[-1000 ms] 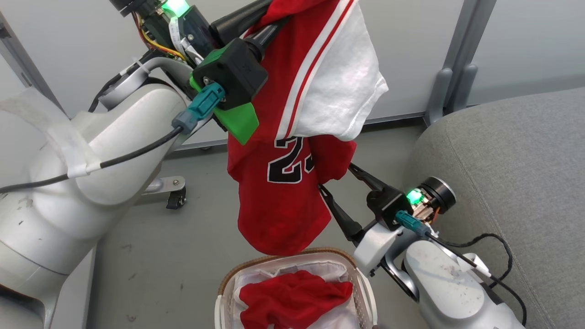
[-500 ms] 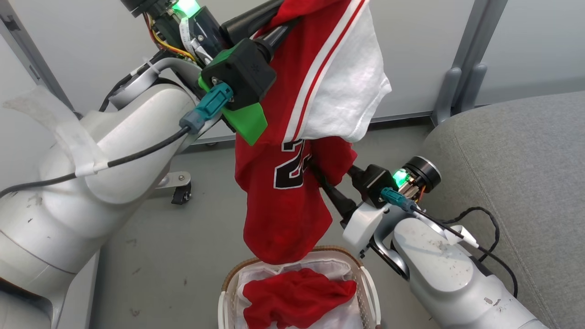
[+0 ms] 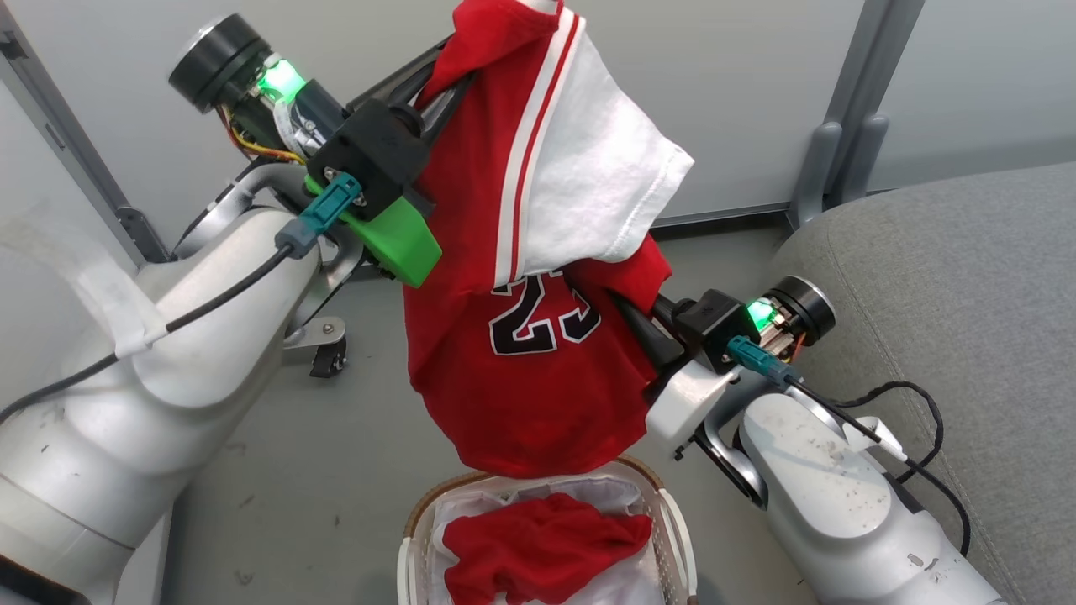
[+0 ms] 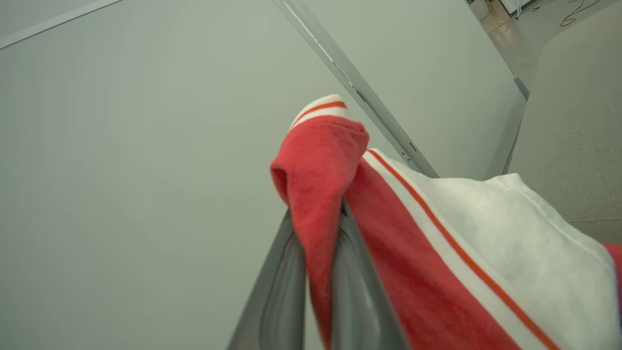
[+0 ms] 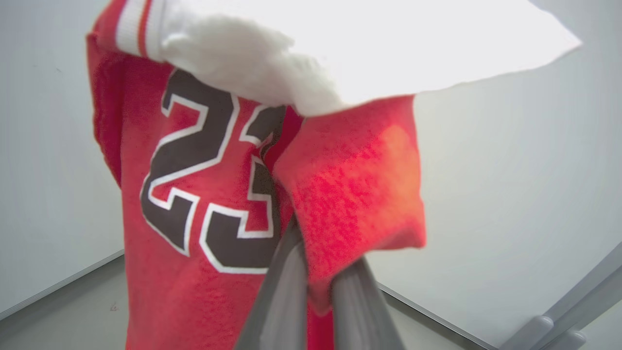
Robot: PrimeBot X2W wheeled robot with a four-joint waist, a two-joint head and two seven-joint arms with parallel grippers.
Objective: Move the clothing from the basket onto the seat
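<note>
Red jersey (image 3: 521,378), soft, light and limp, above basket (image 3: 414,525): left jaws clamped on its top fold, right jaws clamped on a lower fold.

The left arm (image 3: 193,336) slanted up from eight o'clock of the head view, its wrist (image 3: 252,84) at eleven o'clock. The left gripper (image 4: 318,211) pointed toward one o'clock, its fingers pinched tight on a fold of the jersey (image 3: 521,353). The right arm (image 3: 832,504) lay from five o'clock toward the centre. The right gripper (image 5: 323,243) aimed at ten o'clock and was clamped on a lower red fold.
</note>
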